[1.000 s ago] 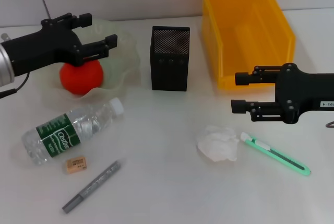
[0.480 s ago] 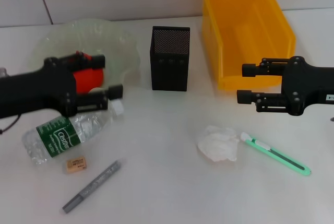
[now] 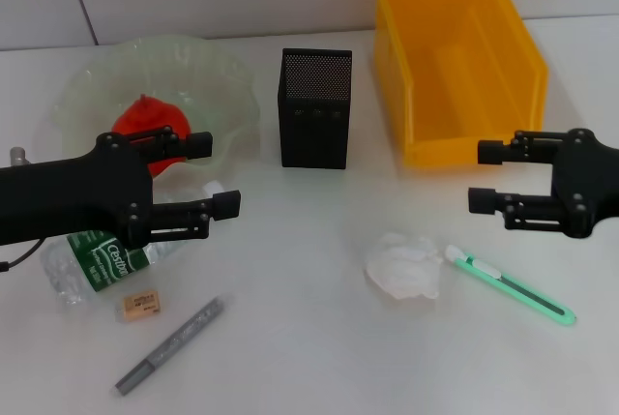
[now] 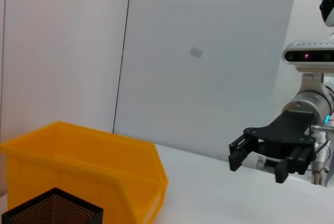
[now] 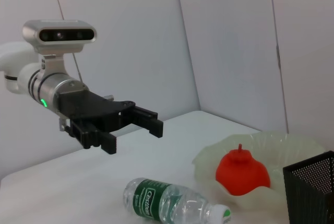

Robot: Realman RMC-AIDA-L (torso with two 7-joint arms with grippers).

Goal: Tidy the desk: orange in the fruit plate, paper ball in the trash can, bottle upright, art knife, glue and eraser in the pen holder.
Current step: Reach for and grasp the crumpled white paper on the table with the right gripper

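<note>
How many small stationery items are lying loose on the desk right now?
3: a tan eraser beside the lying clear plastic bottle, a grey glue pen just in front, a green art knife right of the white paper ball.

Only legible text: "Cestbon" in white on green label [image 3: 104, 258] of bottle [image 3: 73, 265], lying at approx 8 o'clock of desk. Small print below unreadable. Eraser [image 3: 139, 306] markings too small to read.
</note>
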